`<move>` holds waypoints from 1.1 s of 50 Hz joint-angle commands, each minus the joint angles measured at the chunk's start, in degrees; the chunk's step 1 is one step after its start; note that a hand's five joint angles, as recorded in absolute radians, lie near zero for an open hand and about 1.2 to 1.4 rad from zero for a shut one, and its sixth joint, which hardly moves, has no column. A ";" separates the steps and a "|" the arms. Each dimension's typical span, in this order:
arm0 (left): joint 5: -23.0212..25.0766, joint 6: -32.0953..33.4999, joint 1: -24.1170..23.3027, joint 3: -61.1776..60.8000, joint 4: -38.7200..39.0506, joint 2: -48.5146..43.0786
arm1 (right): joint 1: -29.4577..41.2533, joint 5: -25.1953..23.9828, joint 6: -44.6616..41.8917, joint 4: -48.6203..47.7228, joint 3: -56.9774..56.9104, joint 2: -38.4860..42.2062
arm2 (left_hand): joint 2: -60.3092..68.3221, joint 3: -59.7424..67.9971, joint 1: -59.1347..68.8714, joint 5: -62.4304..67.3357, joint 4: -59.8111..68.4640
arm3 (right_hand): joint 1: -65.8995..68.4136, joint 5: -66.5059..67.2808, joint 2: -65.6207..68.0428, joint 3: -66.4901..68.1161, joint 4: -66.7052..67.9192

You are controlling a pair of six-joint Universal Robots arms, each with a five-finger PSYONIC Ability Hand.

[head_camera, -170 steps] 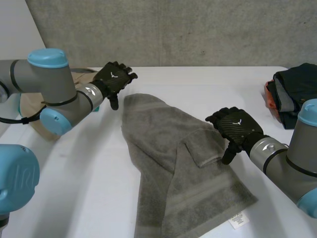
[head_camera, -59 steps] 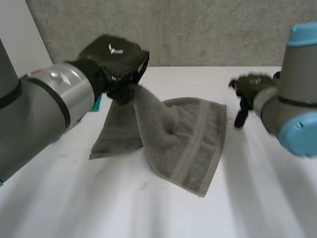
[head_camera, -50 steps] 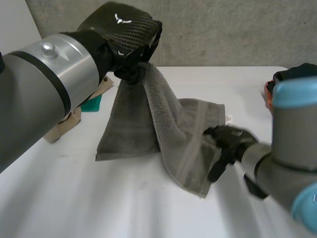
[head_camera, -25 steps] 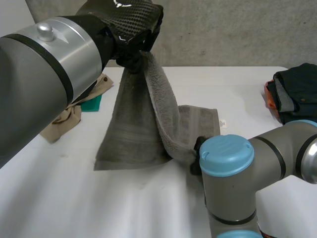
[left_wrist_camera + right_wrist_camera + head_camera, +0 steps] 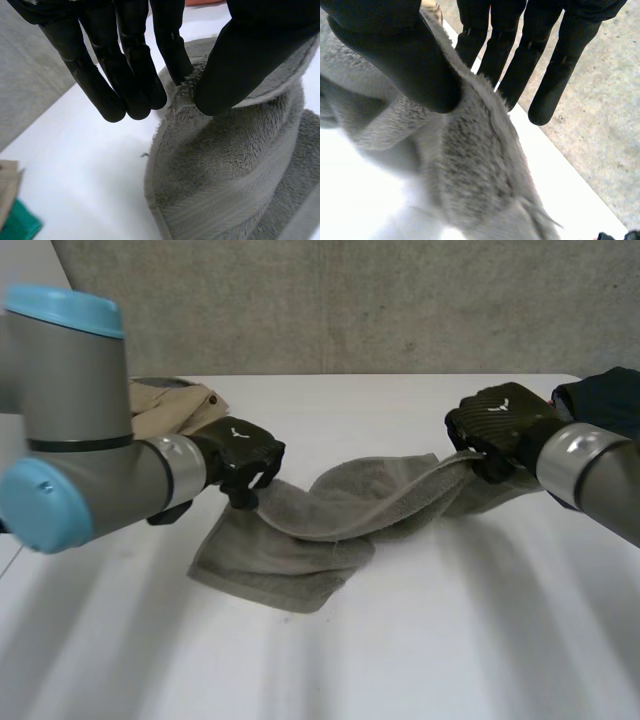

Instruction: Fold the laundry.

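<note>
We pinch the towel [image 5: 340, 505] across the table's [image 5: 400, 640] middle, left hand [image 5: 240, 455] at its left end, right hand [image 5: 495, 425] at its right. A cloth [image 5: 170, 405] lies behind the left hand, clothes [image 5: 610, 395] behind the right.

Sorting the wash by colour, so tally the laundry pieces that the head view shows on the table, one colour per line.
grey towel: 1
beige garment: 1
dark garment: 1
Total: 3

You had bright, even, diffuse light over the white table [image 5: 330, 670]; the towel [image 5: 300, 575] cast only a soft, faint shadow.
</note>
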 commanded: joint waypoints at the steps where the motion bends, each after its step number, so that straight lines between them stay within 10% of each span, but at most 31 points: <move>1: -5.95 -3.37 0.52 19.54 3.35 -9.83 | 1.19 3.49 -1.65 -14.53 -14.43 12.18 | 11.66 12.01 14.14 13.68 11.59 | 15.98 12.41 12.74 11.96 11.64; 12: -15.37 -11.90 -0.27 39.61 20.21 -4.58 | 1.81 16.68 12.14 -54.89 -31.05 17.73 | 11.66 12.01 14.14 13.68 11.59 | 15.98 12.41 12.74 11.96 11.64; 24: -12.91 -1.63 -1.23 9.33 32.62 6.33 | 1.63 10.89 12.85 -35.93 -27.05 15.27 | 11.66 12.01 14.14 13.68 11.59 | 15.98 12.41 12.74 11.96 11.64; 45: -17.65 -2.23 -6.07 -16.47 23.05 -3.86 | -2.15 1.03 -0.59 -24.84 9.72 12.54 | 11.66 12.01 14.14 13.68 11.59 | 15.98 12.41 12.74 11.96 11.64; 55: -16.25 -3.47 -1.15 -17.17 25.67 2.72 | -3.82 1.30 1.33 -19.83 10.69 11.75 | -44.48 -44.13 -42.00 -42.46 -44.55 | 15.98 12.41 12.74 11.96 11.64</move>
